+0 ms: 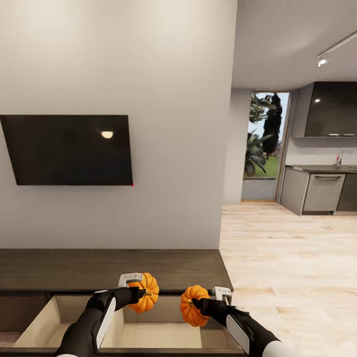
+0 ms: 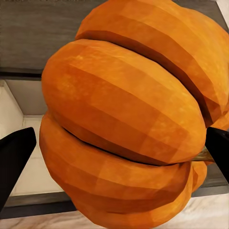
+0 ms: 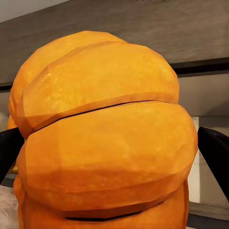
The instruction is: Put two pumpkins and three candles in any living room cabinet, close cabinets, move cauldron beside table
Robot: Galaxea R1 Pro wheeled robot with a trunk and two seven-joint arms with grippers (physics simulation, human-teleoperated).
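A pale grey wall (image 1: pixel 173 148) fills the upper left of the head view, carrying a black wall-mounted screen (image 1: pixel 69 149). At right, light wood flooring (image 1: pixel 292 267) runs back to a kitchen with grey units (image 1: pixel 317 191) and a glazed door (image 1: pixel 263 144).

The cabinet (image 1: pixel 109 270), dark brown with a flat top, spans the lower left of the frame. Two of its pull-out fronts stand open, exposing pale interiors (image 1: pixel 158 334); no contents are visible inside.

Both pumpkins are orange and ribbed. The left gripper (image 1: pixel 140 293) is closed on the left pumpkin (image 1: pixel 145 292), its black fingers (image 2: pixel 14 157) flanking it, above the open drawer. The right gripper (image 1: pixel 198 305) is clamped on the right pumpkin (image 1: pixel 193 305), low and right of centre, also above the drawer.
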